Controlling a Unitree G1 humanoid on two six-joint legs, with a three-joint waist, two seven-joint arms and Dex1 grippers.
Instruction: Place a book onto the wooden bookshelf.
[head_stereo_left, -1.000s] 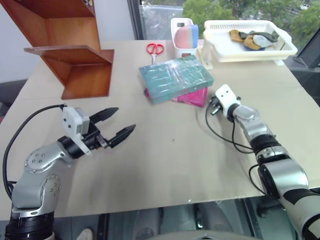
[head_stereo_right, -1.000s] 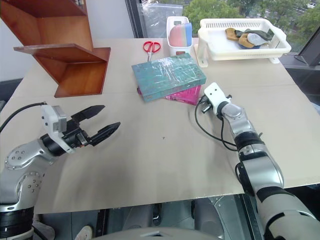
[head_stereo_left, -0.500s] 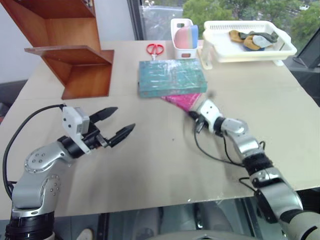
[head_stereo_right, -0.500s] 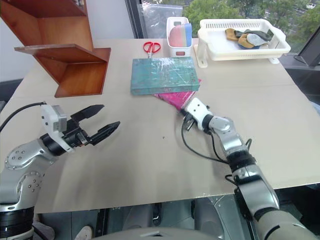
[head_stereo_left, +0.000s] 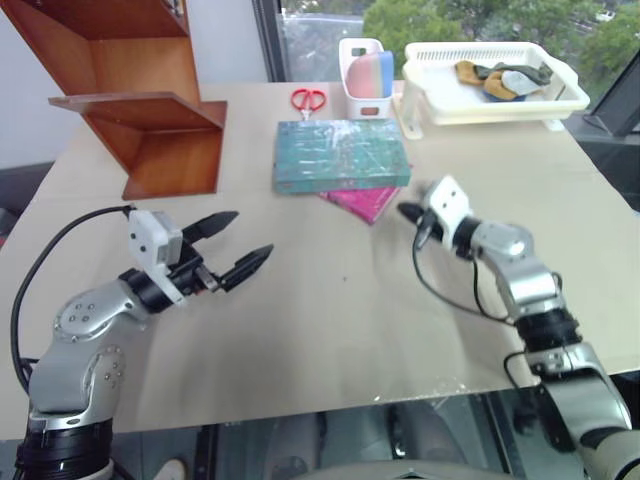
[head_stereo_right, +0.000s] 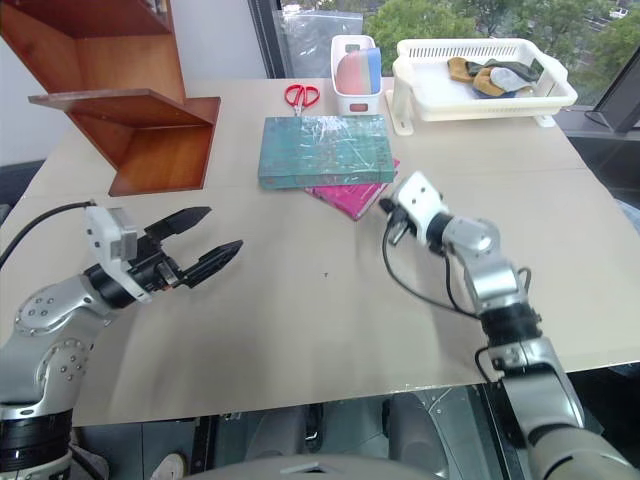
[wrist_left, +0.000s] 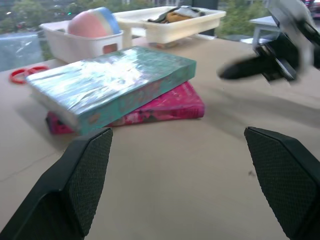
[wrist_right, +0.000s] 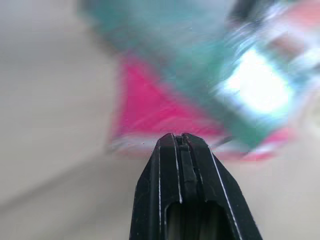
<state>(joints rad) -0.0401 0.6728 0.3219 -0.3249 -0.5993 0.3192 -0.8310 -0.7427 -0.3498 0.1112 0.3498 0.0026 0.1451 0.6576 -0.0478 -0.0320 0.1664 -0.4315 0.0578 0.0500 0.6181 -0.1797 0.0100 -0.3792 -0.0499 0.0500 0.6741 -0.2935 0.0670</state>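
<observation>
Left eye view has the book (head_stereo_left: 341, 152), teal-green with a glossy cover, lying flat at about 12 o'clock on the tan surface (head_stereo_left: 330, 330), resting on top of a thinner pink book (head_stereo_left: 363, 200) whose corner pokes out toward 5 o'clock. The wooden bookshelf (head_stereo_left: 135, 90) stands well apart from it at 10 o'clock, its slanted boards empty. Past the book, at 12 o'clock, lie red scissors (head_stereo_left: 309, 99) beside a small white bin (head_stereo_left: 366, 75), and at 1 o'clock a white basket tray (head_stereo_left: 490, 82) holds some cloth.

The left claw (head_stereo_left: 233, 251) hovers at 8 o'clock, its two black fingers spread wide and pointing toward the middle of the surface, gripping nothing. The right claw (head_stereo_left: 408, 211) sits at 3 o'clock, just beside the pink book's protruding corner, fingers pressed together and empty; whether its tip touches the pink book cannot be told. In the right wrist view the closed fingers (wrist_right: 182, 170) point at the blurred pink and teal covers.
</observation>
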